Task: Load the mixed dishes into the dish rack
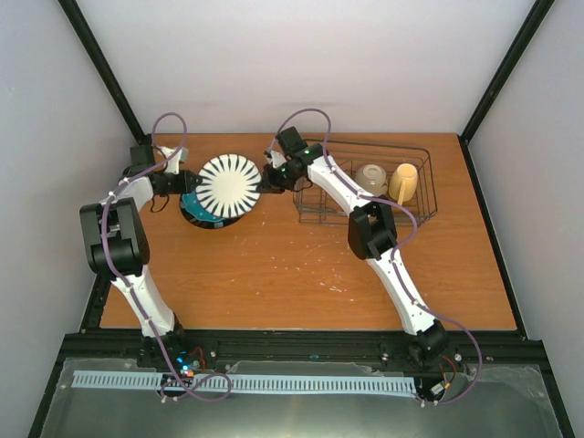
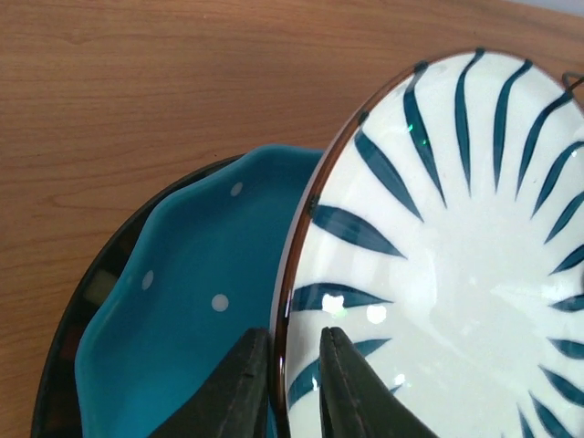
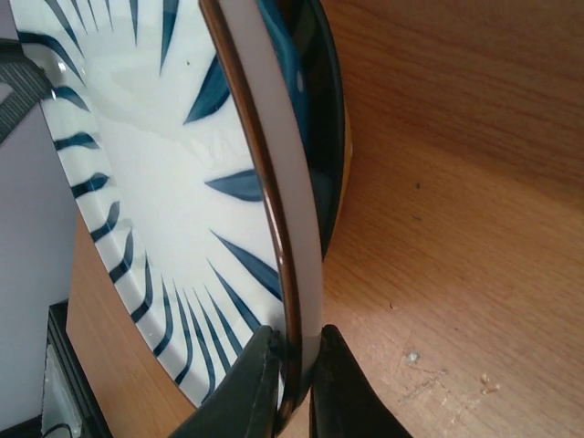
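The white plate with dark radial stripes (image 1: pixel 228 182) is lifted and tilted above the teal plate (image 1: pixel 193 206), held at its right rim only. My left gripper (image 1: pixel 189 182) straddles its left rim and is slightly open; the plate's face (image 2: pixel 456 255) fills the right of that view, with the teal plate (image 2: pixel 182 301) below. My right gripper (image 1: pixel 265 178) is shut on the right rim (image 3: pixel 294 345), the plate seen at a slant. The dish rack (image 1: pixel 425 196) holds the small white bowl (image 1: pixel 370 177) and the pale yellow mug (image 1: pixel 403 182). The orange-yellow plate does not show clearly.
A dark-rimmed dish (image 2: pixel 64 319) lies under the teal plate. The rack stands at the back right, against the table's far edge. Black frame posts rise at the back corners. Bare wooden tabletop (image 1: pixel 301 274) spreads in front of the plates and the rack.
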### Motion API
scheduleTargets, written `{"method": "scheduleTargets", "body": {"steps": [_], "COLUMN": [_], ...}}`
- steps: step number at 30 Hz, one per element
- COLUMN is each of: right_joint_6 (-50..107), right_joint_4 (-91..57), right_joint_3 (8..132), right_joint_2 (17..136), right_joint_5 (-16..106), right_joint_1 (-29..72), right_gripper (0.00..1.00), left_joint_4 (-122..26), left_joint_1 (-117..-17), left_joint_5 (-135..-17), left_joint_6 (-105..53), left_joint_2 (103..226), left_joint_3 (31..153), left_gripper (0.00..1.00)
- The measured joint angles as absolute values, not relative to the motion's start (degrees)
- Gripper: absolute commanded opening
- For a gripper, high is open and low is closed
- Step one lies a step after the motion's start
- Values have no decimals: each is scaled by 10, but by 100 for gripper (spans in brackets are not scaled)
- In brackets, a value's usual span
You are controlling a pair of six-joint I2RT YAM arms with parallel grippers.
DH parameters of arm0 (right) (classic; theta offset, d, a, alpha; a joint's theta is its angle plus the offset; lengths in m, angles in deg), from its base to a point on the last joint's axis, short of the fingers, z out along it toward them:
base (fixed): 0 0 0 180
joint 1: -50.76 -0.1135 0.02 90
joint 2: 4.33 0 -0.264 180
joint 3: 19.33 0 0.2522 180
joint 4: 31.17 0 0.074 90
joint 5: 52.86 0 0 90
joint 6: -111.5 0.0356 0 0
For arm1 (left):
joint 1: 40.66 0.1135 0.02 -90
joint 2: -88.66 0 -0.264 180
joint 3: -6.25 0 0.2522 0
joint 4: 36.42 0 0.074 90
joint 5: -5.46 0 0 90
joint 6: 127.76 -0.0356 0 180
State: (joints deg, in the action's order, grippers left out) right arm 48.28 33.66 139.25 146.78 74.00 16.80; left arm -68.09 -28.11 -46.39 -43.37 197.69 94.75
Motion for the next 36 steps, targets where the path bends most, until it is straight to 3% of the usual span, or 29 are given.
{"method": "scheduleTargets", "body": {"steps": [6, 10, 12, 14, 15, 18, 27, 32, 34, 36], "right_joint_6": [470, 457, 458, 458, 457, 450, 447, 455, 461, 459], "right_joint_4": [314, 308, 302, 304, 304, 307, 292, 257, 247, 234], "right_joint_3": [1385, 1374, 1368, 1365, 1362, 1342, 1338, 1339, 1339, 1340], "right_joint_2": [1456, 1444, 1440, 1439, 1439, 1440, 1439, 1427, 1415, 1392], "right_joint_5": [743, 748, 751, 747, 746, 727, 740, 773, 780, 781], "right_joint_1": [165, 157, 157, 158, 160, 177, 186, 189, 188, 188], "right_gripper": [3, 3, 3, 3, 3, 3, 3, 47, 55, 57], "left_joint_4": [-692, -703, -705, -705, -705, -711, -690, -695, -696, -702], "left_joint_1": [-292, -305, -304, -303, -301, -286, -287, -289, -295, -300], "left_joint_5": [-451, -438, -430, -418, -405, -293, -261, -277, -289, -298], "left_joint_6": [-435, -433, -433, -433, -431, -411, -397, -397, -399, -399], "left_joint_2": [1982, 1989, 1992, 1994, 1995, 1998, 1988, 1947, 1925, 1899], "left_joint_3": [950, 953, 953, 953, 954, 960, 961, 964, 968, 978], "left_gripper": [59, 61, 53, 14, 3, 1, 1, 1, 1, 1]}}
